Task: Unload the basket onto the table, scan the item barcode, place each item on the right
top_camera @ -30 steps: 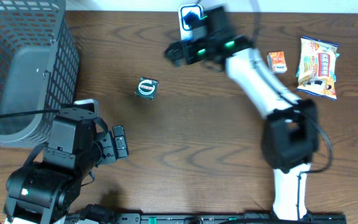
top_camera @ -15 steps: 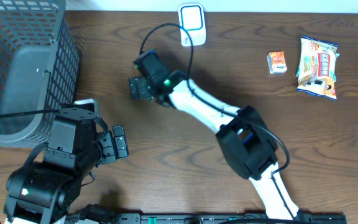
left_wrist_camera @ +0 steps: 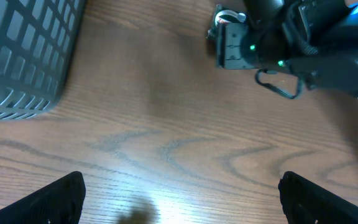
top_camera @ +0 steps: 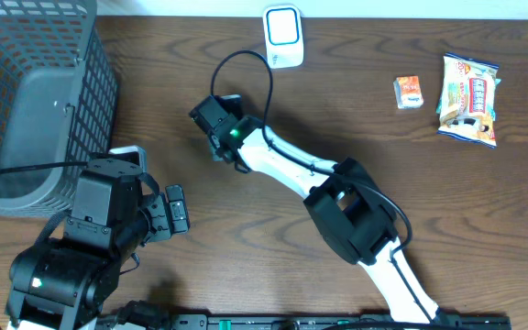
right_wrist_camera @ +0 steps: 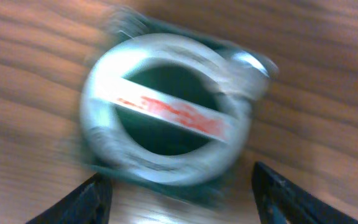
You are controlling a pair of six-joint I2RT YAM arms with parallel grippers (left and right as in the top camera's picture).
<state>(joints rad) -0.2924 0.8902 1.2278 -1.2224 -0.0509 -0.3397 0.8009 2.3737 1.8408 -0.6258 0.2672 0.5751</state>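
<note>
Since a moment ago, our right arm has swung from the white scanner [top_camera: 283, 35] over to the little box [right_wrist_camera: 166, 118].

From above, our right gripper [top_camera: 214, 124] sits over the box and hides it. That spot is on the brown table [top_camera: 154, 73], right of the grey basket [top_camera: 26, 92].

From our left wrist, our left gripper [left_wrist_camera: 179, 208] is spread wide over bare wood, holding nothing.

From our right wrist, the box looks blurry. It is dark green, with a silver ring on top and a white strip with red marks. Our right fingers [right_wrist_camera: 92, 199] stand apart, not touching it.
</note>
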